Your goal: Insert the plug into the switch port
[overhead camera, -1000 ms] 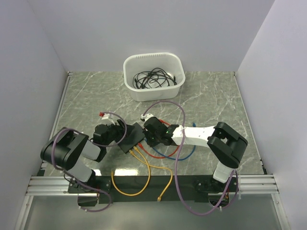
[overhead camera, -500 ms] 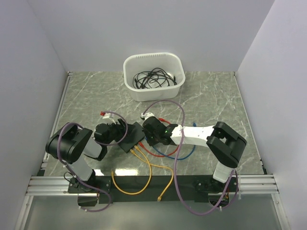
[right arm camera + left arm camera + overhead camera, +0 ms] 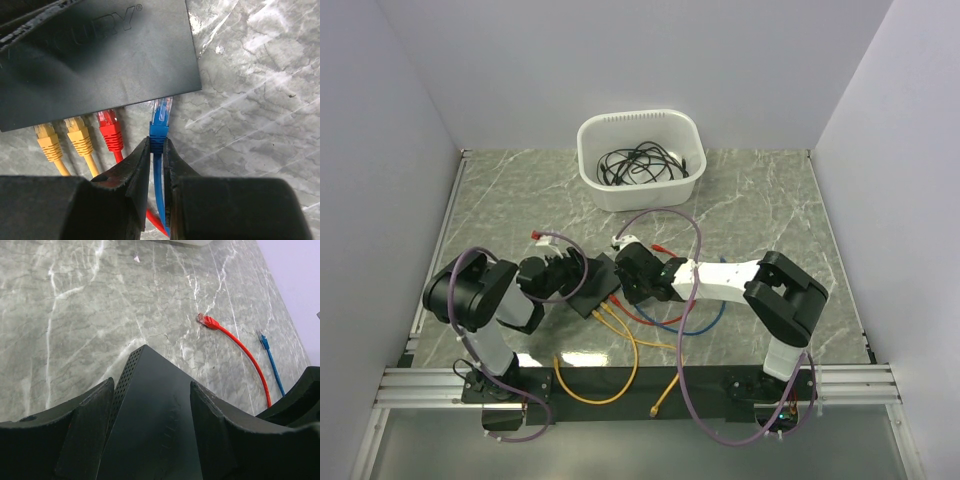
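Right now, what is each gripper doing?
Left gripper: closed on the black switch.
Right gripper: closed on the blue plug.

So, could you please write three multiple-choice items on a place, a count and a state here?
1. Where is the blue cable plug? A in a tub; B at the flat matte black box's port edge, beside the red plug; C on a wall.
2. How many yellow plugs sit there? A one; B four; C two.
3. The right gripper is: A shut on the blue cable plug; B open; C holding the box.
B, its tip reaches the edge; C, two side by side; A, it pinches the boot.
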Available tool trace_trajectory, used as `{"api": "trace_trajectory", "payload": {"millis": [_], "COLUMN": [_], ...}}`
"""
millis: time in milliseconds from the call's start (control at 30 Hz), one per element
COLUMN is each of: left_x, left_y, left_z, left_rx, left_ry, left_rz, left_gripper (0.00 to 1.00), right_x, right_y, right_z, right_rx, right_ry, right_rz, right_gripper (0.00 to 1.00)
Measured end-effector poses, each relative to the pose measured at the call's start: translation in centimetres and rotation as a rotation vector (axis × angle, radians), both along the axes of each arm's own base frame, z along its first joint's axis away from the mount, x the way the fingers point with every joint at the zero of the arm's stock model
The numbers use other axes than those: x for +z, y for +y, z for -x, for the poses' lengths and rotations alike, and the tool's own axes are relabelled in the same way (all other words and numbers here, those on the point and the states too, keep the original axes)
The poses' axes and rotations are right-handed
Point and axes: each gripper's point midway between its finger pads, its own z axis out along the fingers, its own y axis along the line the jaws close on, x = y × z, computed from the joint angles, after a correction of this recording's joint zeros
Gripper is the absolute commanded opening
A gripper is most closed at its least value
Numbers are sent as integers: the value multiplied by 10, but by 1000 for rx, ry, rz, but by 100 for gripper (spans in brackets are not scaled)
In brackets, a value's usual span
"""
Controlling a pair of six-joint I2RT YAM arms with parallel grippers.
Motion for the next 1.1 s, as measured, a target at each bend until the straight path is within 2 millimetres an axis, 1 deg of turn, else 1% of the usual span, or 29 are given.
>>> {"api": "trace_trajectory", "payload": {"millis": [233,433,567,900,1100], "left_x": [0,-4,-8,-12,-12], "left_y": [-9,-16,-19,-25,-26], "left_z": [-4,-7,-8,-10,-10], "left_rx": [-56,-103,-118,-157,-164], "left_ry": [-15,-14,-9,-7,-11], "left_rz": [-6,-12,-14,-12,-10], "left_gripper": [67,67,66,64,63], "right_x": [0,-1,-1,-1,0], "right_y": [-2,-7,-10,-13,-14], "right_z": [-2,-6,-7,-4,-5], "right_rx": [43,69,85,163,196], "right_ry": [-42,-95,-129,-223,-268], "right_rz": [34,82,89,115,139], "right_gripper": [0,0,0,0,0]}}
